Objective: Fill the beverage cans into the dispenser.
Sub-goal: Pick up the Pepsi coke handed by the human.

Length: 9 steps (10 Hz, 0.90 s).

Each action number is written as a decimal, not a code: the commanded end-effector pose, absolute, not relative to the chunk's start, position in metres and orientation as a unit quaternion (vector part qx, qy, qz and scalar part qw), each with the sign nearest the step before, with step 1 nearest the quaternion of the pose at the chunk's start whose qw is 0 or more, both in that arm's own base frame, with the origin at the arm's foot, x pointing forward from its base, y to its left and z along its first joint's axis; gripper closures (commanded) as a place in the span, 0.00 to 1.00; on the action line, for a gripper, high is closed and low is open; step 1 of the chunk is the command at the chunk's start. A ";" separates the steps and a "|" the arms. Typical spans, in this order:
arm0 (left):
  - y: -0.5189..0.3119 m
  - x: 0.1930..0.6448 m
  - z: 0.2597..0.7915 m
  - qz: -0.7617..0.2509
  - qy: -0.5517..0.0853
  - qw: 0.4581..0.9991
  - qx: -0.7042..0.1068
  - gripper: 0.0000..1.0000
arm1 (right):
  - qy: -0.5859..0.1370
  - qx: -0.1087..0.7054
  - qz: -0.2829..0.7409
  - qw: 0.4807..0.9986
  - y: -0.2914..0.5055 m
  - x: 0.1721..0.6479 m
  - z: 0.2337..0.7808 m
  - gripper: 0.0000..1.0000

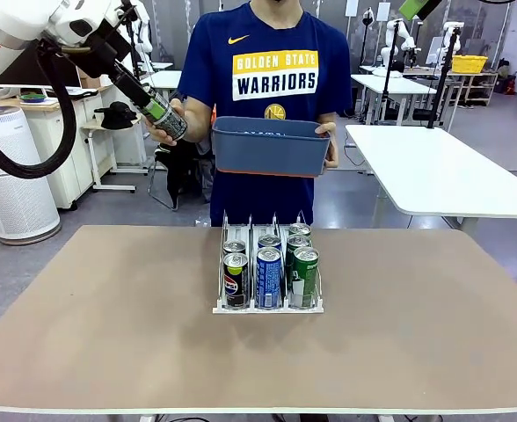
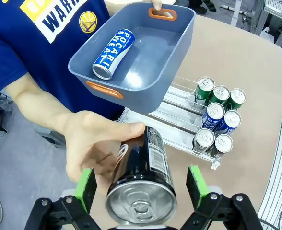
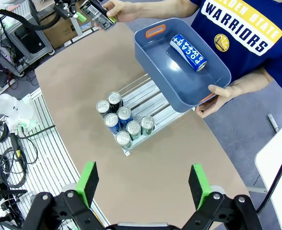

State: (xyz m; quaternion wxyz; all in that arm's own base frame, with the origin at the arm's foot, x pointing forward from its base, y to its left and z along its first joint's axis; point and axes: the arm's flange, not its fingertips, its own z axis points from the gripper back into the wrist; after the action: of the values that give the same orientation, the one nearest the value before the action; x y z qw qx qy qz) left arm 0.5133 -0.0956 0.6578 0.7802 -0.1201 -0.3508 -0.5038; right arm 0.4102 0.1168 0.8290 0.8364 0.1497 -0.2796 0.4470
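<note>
Presently the left hand (image 2: 141,186) gapes around a slim black aluminium can (image 2: 146,160) a person holds, pads (image 2: 86,189) at three and nine o'clock; early release could drop it.

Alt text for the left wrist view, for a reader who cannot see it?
A person's hand holds a black can between the open pads of the left gripper. Beyond, a held-up tub carries one blue can, and the dispenser on the table holds seven cans.
</note>
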 end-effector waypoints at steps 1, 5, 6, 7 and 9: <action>-0.095 0.513 0.659 -0.504 -0.352 0.780 -0.120 0.00 | -0.279 0.150 0.447 0.837 0.116 0.407 0.828 0.00; -0.095 0.514 0.658 -0.504 -0.348 0.780 -0.125 0.64 | -0.279 0.150 0.447 0.837 0.116 0.407 0.828 0.00; -0.095 0.514 0.658 -0.501 -0.349 0.782 -0.124 1.00 | -0.279 0.150 0.447 0.837 0.116 0.407 0.828 0.00; -0.095 0.514 0.659 -0.501 -0.349 0.782 -0.124 1.00 | -0.279 0.150 0.447 0.837 0.116 0.407 0.828 0.00; -0.093 0.514 0.660 -0.501 -0.348 0.783 -0.126 1.00 | -0.279 0.150 0.447 0.837 0.116 0.407 0.828 0.00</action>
State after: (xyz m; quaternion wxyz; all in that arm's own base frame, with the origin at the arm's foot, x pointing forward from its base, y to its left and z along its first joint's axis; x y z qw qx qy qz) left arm 0.5131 -0.0954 0.6576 0.7814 -0.1197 -0.3491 -0.5032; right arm 0.4102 0.1168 0.8290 0.8364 0.1497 -0.2796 0.4470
